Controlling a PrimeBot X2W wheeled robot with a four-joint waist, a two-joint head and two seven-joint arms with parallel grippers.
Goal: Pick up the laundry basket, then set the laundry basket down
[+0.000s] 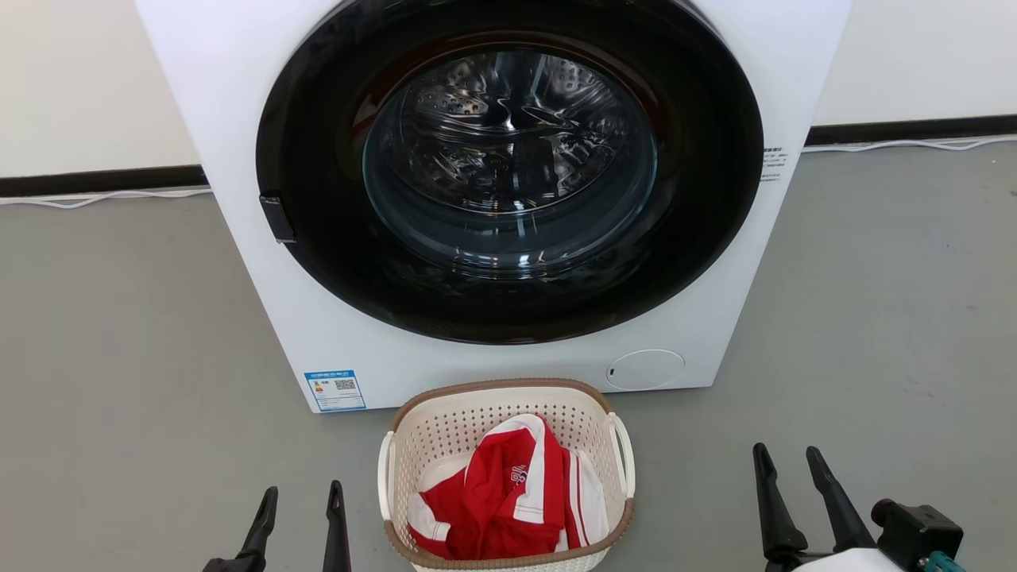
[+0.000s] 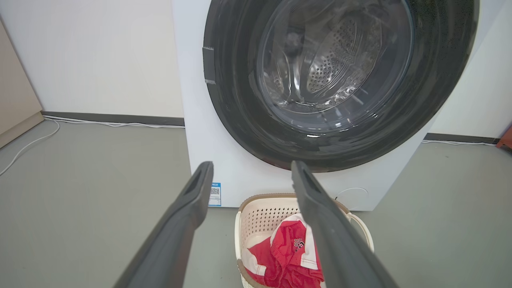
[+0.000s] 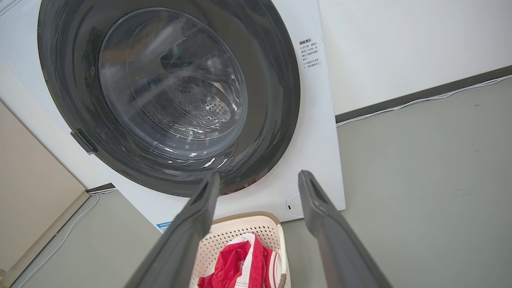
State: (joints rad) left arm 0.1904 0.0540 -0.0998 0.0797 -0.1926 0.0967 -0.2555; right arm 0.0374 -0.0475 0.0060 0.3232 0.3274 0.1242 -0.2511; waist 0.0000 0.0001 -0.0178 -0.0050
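Cream perforated plastic laundry basket with brown woven-look rim [image 1: 453, 433] sits on the grey floor [image 1: 119, 357] at 6 o'clock in the head view. It is just in front of the white front-loading washing machine [image 1: 238, 119], which stands at the basket's 12 o'clock; can't tell if they touch. Basket upright, white loop handles at its 9 o'clock [image 1: 385, 477] and 3 o'clock [image 1: 624, 453]. A crumpled red-and-white striped garment [image 1: 500, 492] lies inside it. Left gripper [image 1: 303, 489] at 7 o'clock in the head view, fingers apart, holding nothing, clear of the basket at its 9 o'clock side. Right gripper [image 1: 786, 450] at 5 o'clock, fingers also apart and empty, well apart from the basket at its 3 o'clock side. Left wrist view: left gripper [image 2: 252, 165] spread, basket [image 2: 260, 218] low at 6 o'clock, partly behind one finger. Right wrist view: right gripper [image 3: 259, 174] spread, basket [image 3: 236, 234] at 6 o'clock between the fingers, further off. The washer's round black-framed glass door [image 1: 508, 175] is closed, with the steel drum visible through it. Blue label [image 1: 334, 390] at the washer's 7 o'clock corner, round white cover [image 1: 645, 369] at its 5 o'clock.
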